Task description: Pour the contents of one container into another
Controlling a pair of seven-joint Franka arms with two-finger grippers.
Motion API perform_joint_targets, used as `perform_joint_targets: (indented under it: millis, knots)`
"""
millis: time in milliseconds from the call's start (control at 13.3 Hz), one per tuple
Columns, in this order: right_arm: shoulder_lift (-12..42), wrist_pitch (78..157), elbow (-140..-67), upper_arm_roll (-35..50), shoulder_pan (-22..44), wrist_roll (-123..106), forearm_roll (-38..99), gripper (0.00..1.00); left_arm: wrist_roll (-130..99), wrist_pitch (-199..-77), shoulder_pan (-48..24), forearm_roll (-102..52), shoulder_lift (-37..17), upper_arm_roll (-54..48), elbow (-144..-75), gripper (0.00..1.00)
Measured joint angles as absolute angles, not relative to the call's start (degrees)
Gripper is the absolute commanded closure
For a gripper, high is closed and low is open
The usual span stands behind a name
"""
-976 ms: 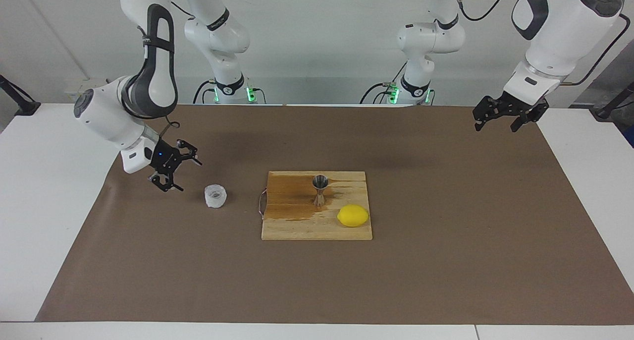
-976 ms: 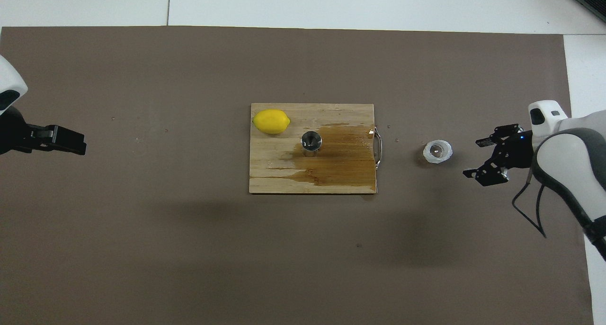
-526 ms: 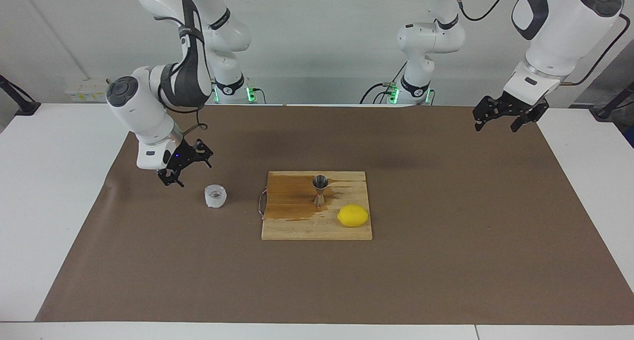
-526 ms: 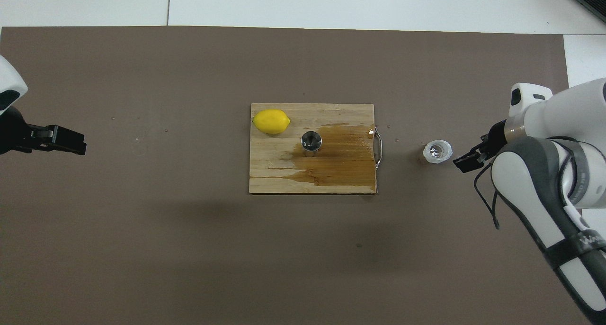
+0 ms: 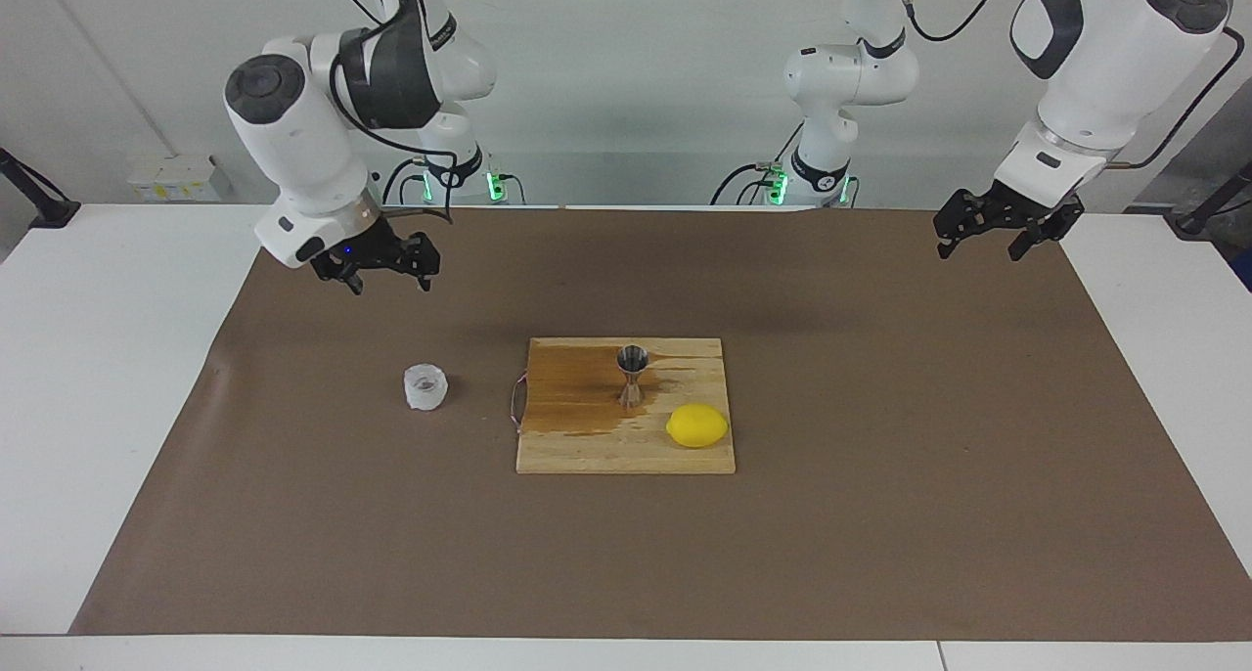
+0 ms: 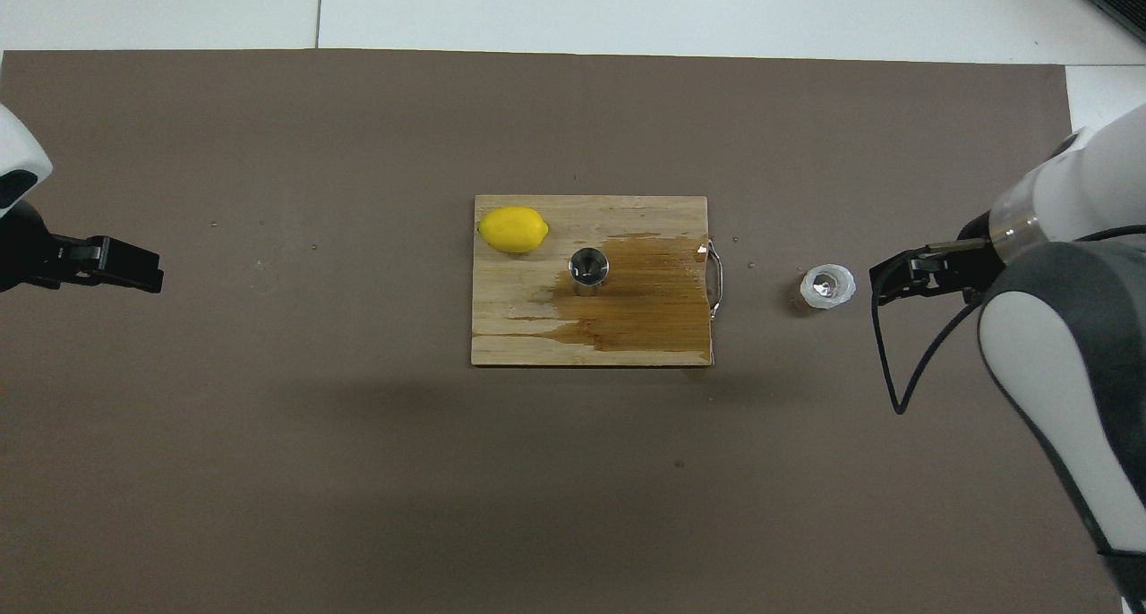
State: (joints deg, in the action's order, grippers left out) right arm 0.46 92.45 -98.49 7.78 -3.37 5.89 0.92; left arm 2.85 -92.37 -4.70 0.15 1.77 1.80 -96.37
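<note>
1. The brown mat (image 5: pixel 880 514) covers most of the white table (image 5: pixel 78 358); no brand, label or writing can be read on anything in either view.
2. The right arm (image 5: pixel 303 133) has risen and drawn back since a second ago: then its gripper hung low just beside the cup, now it is well above the mat and clear of it.
3. The left arm (image 5: pixel 1086 74) waits, in the same pose as before.
4. The wooden cutting board (image 5: pixel 626 456) lies mid-mat with a dark wet stain (image 6: pixel 645 301) spreading toward its metal handle (image 6: pixel 714 278); both are unchanged.
5. The right gripper (image 5: pixel 383 278) hangs over bare mat, its fingers spread wide and empty.
6. The left gripper (image 5: pixel 990 243) is up over the mat's edge at the left arm's end, also wide open and holding nothing.
7. The lemon (image 5: pixel 696 425) lies on the board, beside the jigger and farther from the robots.
8. The translucent cup (image 5: pixel 425 386) stands upright on the mat, off the board near its handle, toward the right arm's end; it has not moved.
9. The steel jigger (image 5: pixel 632 376) stands upright on the board at the stain's edge, in place as before.
</note>
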Motion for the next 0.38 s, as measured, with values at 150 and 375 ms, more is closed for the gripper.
perform_joint_targets:
  millis: [150, 375]
  knots:
    - [-1.7, 87.7, -93.8, 7.2, -3.8, 7.5, 2.9, 0.0, 2.8, -92.4, -4.7, 0.2, 1.8, 1.8, -96.4, 0.0]
    - [-2.4, 84.9, -90.9, 6.0, -5.3, 7.0, 3.5, 0.0, 2.8, -92.4, -4.7, 0.2, 1.8, 1.8, -96.4, 0.0]
